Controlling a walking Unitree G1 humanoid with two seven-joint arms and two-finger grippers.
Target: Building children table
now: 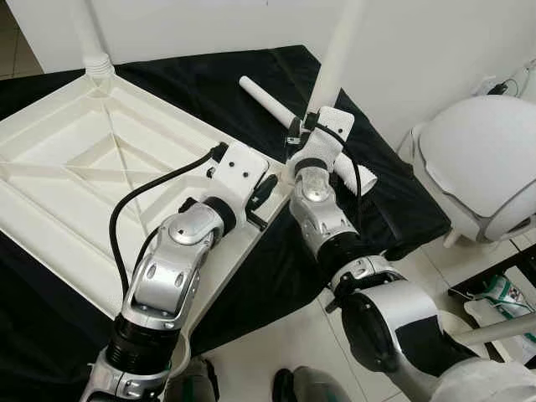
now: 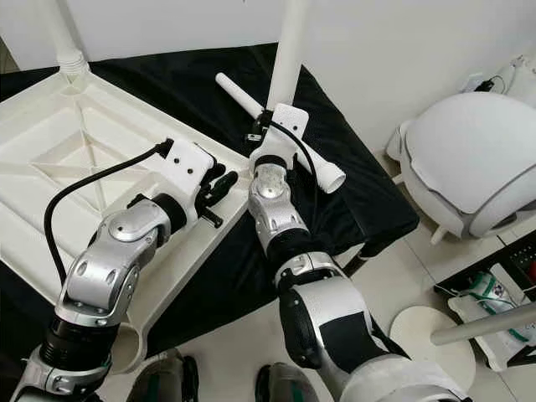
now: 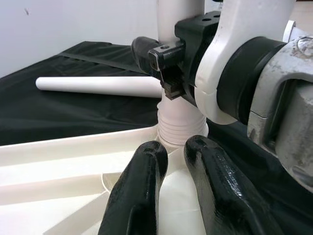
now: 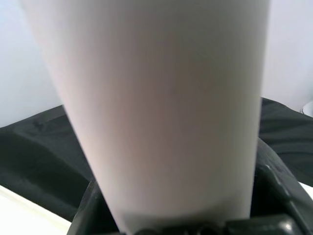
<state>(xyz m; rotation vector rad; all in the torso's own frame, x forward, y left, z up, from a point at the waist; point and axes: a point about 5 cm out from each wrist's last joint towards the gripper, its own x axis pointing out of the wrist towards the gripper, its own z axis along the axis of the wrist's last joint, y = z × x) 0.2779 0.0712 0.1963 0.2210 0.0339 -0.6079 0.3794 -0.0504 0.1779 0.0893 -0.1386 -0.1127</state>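
Upper left of the head views: one white table leg (image 1: pixel 87 33), upright, seated in the far corner socket of the tabletop.

Left half of the frame: white plastic tabletop (image 1: pixel 75 167), lying upside down with its ribbed underside up, resting on a black cloth (image 1: pixel 201 84) that covers the work surface.

Lower left to centre: left arm, silver, with a black cable looping over it. Left gripper (image 1: pixel 261 198) sits at the tabletop's near right corner; in the left wrist view its two black fingers (image 3: pixel 142 196) lie close together with a narrow gap, holding nothing, tips above the white plastic just before the ribbed base of the upright leg.

Centre: second table leg (image 1: pixel 337 50), upright, its threaded end in the corner socket. Right gripper (image 3: pixel 166 63) is clamped around this leg low on its shaft; the right wrist view shows the white tube close between the black fingers.

Centre, behind it: loose table leg (image 2: pixel 243 99) lying flat on the cloth, partly hidden by the right wrist.

Right of frame: large white rounded object (image 1: pixel 481 159) on the tiled floor (image 1: pixel 293 343).
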